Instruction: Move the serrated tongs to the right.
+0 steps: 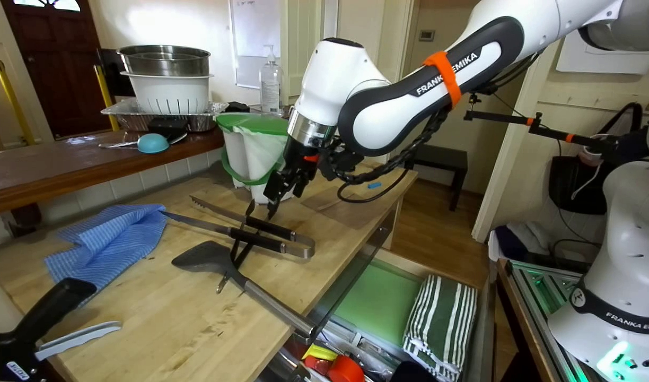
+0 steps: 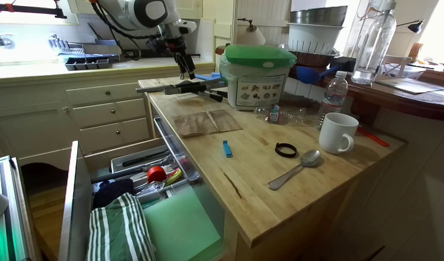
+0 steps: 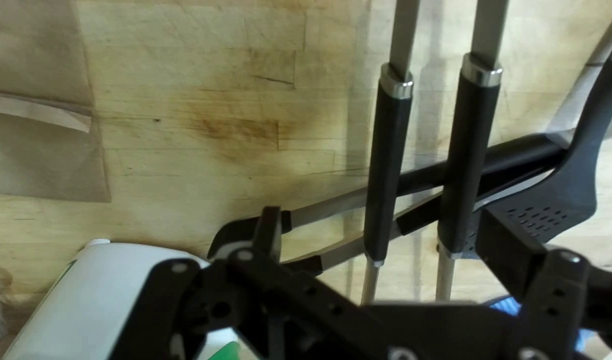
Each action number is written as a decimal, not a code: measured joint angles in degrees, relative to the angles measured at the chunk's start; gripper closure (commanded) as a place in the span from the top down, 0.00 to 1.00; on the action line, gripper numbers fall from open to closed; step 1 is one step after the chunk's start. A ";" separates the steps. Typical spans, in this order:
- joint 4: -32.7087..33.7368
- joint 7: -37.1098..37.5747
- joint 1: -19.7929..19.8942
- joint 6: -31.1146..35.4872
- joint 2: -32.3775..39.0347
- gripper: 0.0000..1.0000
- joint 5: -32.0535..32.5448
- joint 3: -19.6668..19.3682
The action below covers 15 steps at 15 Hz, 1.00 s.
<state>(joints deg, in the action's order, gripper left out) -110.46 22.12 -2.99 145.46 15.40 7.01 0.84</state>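
Observation:
The serrated tongs (image 1: 255,240) lie on the wooden counter (image 1: 181,318), metal with black grip sections, joined at the end near the counter's front edge. They cross over a second, black-tipped pair of tongs (image 1: 237,260). A black slotted spatula (image 1: 213,257) lies beside them. In the wrist view both arms of the serrated tongs (image 3: 383,165) run between the fingers; their tips are hidden by the gripper. In an exterior view the serrated tongs (image 2: 185,88) partly overlap other utensils. My gripper (image 1: 284,193) is open and empty above the tongs; it also shows in the wrist view (image 3: 386,235).
A white bin with a green lid (image 2: 260,90) stands close beside the gripper. A blue cloth (image 1: 112,239) lies near the tong tips. An open drawer (image 1: 377,297) juts out below the counter edge. A brown paper bag (image 2: 207,123) lies flat on the counter.

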 measured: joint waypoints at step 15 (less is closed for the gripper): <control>15.06 1.96 -4.03 -4.72 14.51 1.00 -0.61 -1.69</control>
<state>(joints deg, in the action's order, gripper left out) -95.40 24.08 -7.02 140.74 29.91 6.40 -0.85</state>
